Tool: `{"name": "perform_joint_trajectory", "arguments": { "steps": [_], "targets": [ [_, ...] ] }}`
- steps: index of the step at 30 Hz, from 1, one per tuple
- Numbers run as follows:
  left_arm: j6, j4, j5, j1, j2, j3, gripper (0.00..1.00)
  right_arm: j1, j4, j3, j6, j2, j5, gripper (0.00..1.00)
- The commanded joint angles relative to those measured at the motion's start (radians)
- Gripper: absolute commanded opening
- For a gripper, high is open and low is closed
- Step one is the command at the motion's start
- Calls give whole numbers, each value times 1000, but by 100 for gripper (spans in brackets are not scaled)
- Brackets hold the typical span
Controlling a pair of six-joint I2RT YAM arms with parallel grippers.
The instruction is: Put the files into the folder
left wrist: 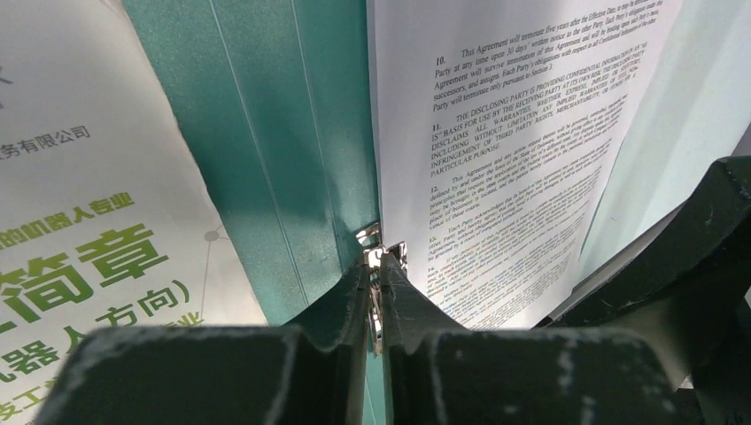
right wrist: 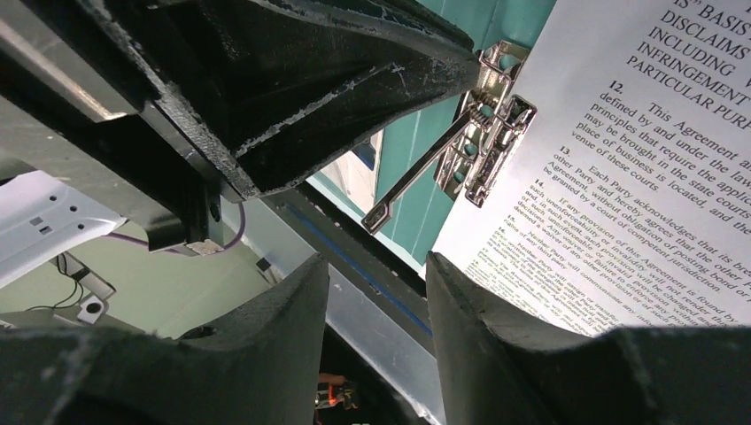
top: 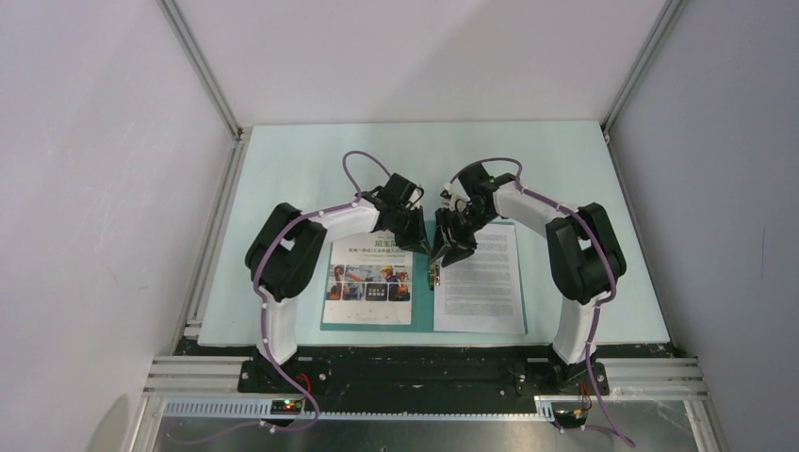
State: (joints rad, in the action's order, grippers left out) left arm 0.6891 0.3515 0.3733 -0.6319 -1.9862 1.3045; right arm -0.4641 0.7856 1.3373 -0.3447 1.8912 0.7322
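The teal folder lies open on the table. The brochure page with photos and a green heading rests on its left half. The black-text sheet rests on its right half. The metal clip stands at the spine. My left gripper is shut on the far end of the clip, between the folder's spine and the text sheet. My right gripper is open and empty, just short of the clip's raised lever. The clip's base sits on the text sheet's edge.
The two grippers nearly touch above the spine. The left gripper's black fingers fill the top of the right wrist view. The pale green table mat ends at a black rail near the arm bases. White walls enclose the sides.
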Motion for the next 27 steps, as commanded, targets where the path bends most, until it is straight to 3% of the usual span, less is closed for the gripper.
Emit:
{"name": "perform_joint_trajectory", "arguments": {
  "steps": [1, 12, 16, 27],
  "targets": [
    [-8, -12, 17, 3, 20, 8, 10, -12, 0, 34, -22, 19, 10, 49],
    [4, -9, 68, 2, -40, 21, 11, -23, -2, 41, -35, 64, 13, 44],
    [-4, 2, 60, 1, -29, 24, 24, -23, -6, 41, -39, 70, 20, 43],
    [-30, 0, -23, 0, 118, 3, 20, -11, -5, 40, -30, 51, 23, 41]
  ]
}}
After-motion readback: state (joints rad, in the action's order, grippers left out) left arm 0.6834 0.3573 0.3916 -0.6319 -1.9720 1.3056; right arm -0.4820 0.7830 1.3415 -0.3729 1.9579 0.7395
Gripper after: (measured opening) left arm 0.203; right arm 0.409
